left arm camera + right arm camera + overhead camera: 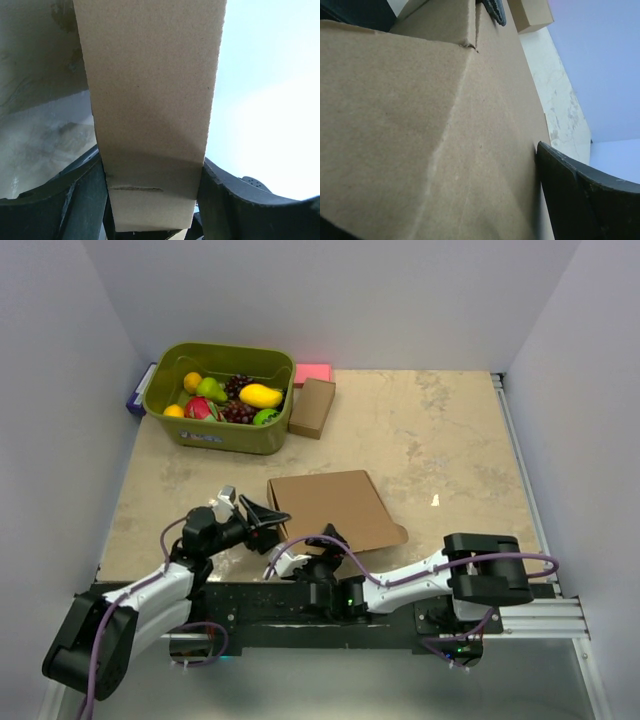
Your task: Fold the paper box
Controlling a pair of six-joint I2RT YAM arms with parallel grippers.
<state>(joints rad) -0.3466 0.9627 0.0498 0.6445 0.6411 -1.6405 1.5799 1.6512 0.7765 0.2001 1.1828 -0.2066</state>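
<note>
- One paper box (pixel 335 508) lies in the low middle of the top view, close to the arms.
- Left gripper (pixel 268 516) sits at the box's left edge and pinches a cardboard flap tight between its fingers (pixel 82 195).
- Right gripper (pixel 325 540) is at the bottom edge. Only one finger (pixel 585 200) shows, so I cannot tell if it grips.
- If one arm pulls too hard, I think the flap may rip or slip out.
- Green bin (pixel 220 435) of toy fruit sits at the upper left.

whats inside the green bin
The bin holds an orange, a green pear, dark grapes and a yellow fruit. Its floor and anything beneath them is covered.
</note>
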